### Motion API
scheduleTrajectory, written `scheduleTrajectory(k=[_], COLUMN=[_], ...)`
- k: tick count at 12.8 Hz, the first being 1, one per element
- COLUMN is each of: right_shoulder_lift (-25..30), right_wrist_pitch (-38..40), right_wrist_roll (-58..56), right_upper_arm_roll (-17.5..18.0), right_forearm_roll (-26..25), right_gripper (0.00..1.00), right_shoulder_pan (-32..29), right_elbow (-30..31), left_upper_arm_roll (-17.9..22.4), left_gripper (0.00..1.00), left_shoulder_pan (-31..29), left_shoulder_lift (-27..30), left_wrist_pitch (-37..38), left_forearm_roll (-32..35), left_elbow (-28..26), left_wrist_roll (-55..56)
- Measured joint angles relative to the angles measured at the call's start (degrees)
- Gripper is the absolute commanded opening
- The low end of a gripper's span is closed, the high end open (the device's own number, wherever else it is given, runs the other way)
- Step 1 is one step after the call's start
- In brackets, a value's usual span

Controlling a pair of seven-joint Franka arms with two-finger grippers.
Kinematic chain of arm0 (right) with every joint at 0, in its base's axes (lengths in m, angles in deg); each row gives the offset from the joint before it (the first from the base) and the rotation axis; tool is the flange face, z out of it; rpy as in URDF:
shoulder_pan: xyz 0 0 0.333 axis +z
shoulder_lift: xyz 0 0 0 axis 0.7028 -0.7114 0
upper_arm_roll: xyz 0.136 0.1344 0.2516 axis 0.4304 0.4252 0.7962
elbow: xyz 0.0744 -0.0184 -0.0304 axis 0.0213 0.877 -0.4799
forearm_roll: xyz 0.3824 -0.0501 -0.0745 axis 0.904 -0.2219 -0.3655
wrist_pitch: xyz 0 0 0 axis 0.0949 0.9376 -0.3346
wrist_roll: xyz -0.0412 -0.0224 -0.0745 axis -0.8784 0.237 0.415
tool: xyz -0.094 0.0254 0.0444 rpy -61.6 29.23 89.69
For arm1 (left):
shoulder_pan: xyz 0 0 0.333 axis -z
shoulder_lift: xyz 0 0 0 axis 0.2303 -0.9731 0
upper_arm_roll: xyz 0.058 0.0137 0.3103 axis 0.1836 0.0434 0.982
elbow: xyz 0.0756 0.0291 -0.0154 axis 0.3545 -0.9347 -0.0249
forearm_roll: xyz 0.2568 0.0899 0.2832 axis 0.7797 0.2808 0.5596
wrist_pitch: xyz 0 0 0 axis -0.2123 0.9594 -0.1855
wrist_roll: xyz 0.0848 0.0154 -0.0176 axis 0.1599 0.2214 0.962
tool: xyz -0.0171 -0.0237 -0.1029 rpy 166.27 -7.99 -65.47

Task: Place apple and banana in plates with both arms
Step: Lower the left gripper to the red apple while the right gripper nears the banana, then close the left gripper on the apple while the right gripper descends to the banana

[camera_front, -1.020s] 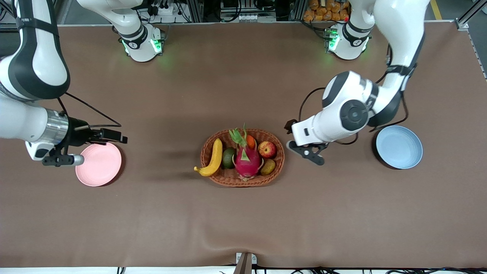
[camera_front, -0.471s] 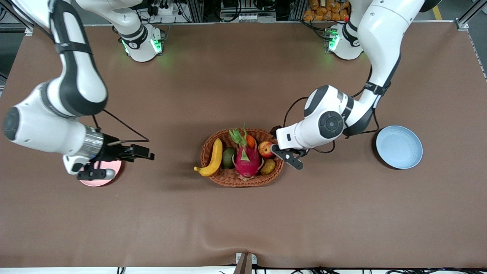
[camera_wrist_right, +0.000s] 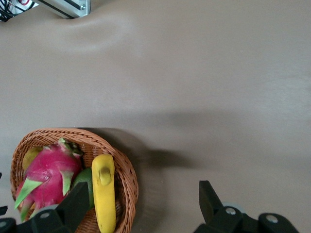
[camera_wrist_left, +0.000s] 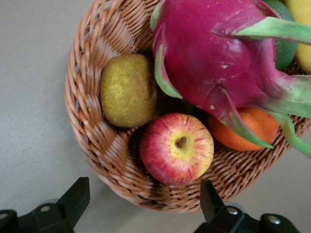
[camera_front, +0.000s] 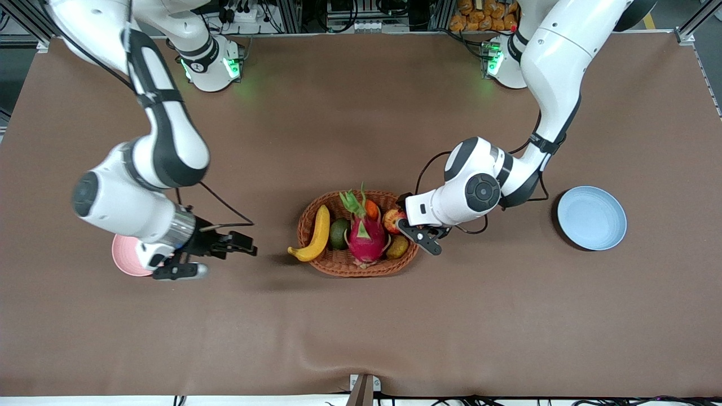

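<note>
Wicker basket (camera_front: pixel 361 265) at mid-worktop (camera_front: pixel 361 327) in the front view, holding banana (camera_front: pixel 317 234) at the end toward the right arm, dragon fruit (camera_front: pixel 365 237) in the middle, apple (camera_front: pixel 393 220) at the end toward the left arm. Blue plate (camera_front: pixel 592 218) well apart from the basket toward the left arm's end; pink plate (camera_front: pixel 125 256) toward the right arm's end, partly hidden. Left gripper (camera_front: pixel 418 237) over the basket's rim by the apple. Right gripper (camera_front: pixel 225 248) over bare worktop between pink plate and basket.

Left wrist view: apple (camera_wrist_left: pixel 177 148) against the basket wall (camera_wrist_left: pixel 92 141), beside a kiwi-like fruit (camera_wrist_left: pixel 128 90) and an orange (camera_wrist_left: pixel 243 131); jaws spread wide, holding nothing.

Right wrist view: banana (camera_wrist_right: pixel 103 191) along the basket's rim (camera_wrist_right: pixel 129 179); jaws wide apart, empty.
</note>
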Motion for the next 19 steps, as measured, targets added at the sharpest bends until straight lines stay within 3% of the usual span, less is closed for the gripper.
scheduleTrajectory(k=[7, 16, 17, 19], right_shoulder_lift=[-4.9, -8.6, -8.6, -8.6], right_wrist_pitch=[-10.2, -12.7, -12.7, -12.7], right_wrist_roll=[0.5, 0.5, 0.5, 0.5], right_upper_arm_roll=[0.0, 0.0, 0.0, -0.6], right_forearm_roll=[1.1, 1.1, 1.1, 1.1], right_gripper=[1.0, 1.0, 1.0, 1.0], right_shoulder_pan=[6.5, 9.9, 9.8, 9.6], right_elbow=[0.1, 0.2, 0.3, 0.7], left_upper_arm_roll=[-1.0, -0.9, -0.8, -0.8], left_gripper=[1.0, 0.99, 0.86, 0.5], left_shoulder_pan=[1.5, 2.7, 2.6, 2.5], left_shoulder_lift=[-0.5, -4.5, -4.6, -4.6], left_wrist_pitch=[-3.3, -8.7, -8.7, -8.7], left_forearm_roll=[-1.9, -1.9, -1.9, -1.9], left_elbow=[0.0, 0.0, 0.0, 0.0], left_wrist_roll=[-0.1, -1.8, -2.2, -2.6])
